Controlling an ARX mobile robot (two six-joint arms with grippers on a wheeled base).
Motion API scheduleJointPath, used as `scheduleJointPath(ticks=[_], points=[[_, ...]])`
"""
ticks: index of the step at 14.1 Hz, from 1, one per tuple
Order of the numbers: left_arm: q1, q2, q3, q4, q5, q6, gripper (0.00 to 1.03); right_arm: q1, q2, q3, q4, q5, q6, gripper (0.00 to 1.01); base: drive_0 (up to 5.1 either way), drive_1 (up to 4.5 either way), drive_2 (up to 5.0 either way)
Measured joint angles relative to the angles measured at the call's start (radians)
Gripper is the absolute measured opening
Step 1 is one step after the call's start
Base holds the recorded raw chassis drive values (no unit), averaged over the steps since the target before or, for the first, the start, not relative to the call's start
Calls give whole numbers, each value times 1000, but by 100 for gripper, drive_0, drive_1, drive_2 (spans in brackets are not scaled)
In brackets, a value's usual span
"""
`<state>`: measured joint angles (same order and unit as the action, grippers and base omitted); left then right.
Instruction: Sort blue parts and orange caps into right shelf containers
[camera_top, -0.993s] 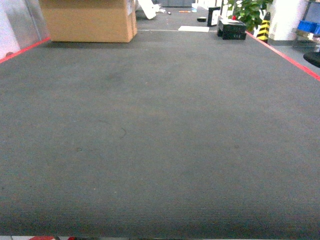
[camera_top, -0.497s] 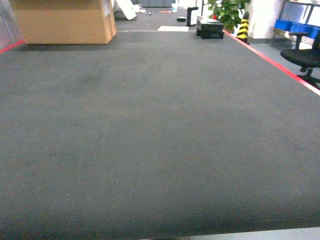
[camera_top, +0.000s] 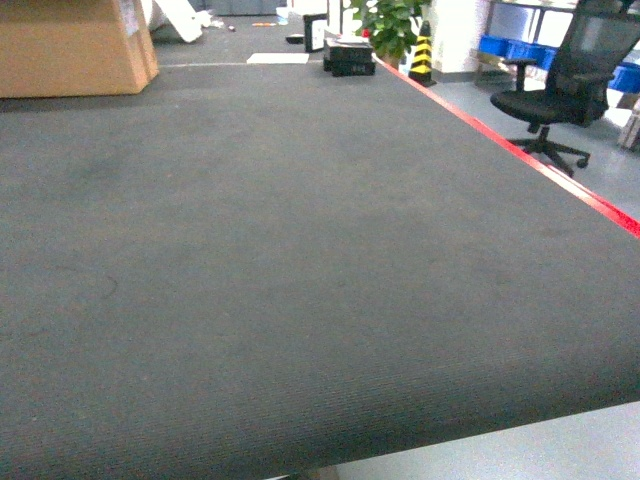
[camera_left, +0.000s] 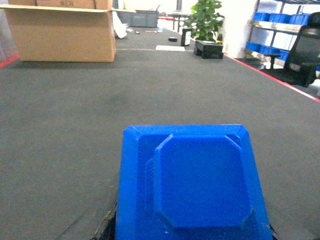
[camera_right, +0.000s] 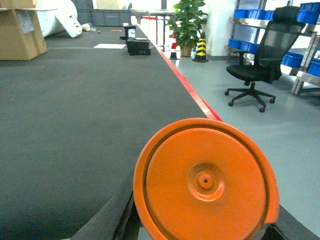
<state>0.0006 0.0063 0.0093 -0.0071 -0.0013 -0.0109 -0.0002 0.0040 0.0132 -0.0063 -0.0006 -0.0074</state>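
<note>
Blue part (camera_left: 192, 187) fills lower centre of left wrist view, orange cap (camera_right: 206, 181) lower right of right wrist view, likely carried toward shelf bins (camera_right: 248, 13) upper right. Fingers hidden; grip can't tell.

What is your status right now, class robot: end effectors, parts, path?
Left end effector: blue part fills its camera view. Right: orange cap likewise. Jaws unseen. Office chair ahead right, before the blue bins.

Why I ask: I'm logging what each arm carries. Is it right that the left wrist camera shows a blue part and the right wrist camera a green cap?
Not quite. The right wrist view shows an orange cap, not green. The blue part in the left wrist view is correct.
</note>
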Motion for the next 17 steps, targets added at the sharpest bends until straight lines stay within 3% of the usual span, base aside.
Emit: scheduleJointPath(ticks=[17], points=[[0,0,0,0,0,0,44,0,0,0,0,0,0,44,-153,-153,-153]])
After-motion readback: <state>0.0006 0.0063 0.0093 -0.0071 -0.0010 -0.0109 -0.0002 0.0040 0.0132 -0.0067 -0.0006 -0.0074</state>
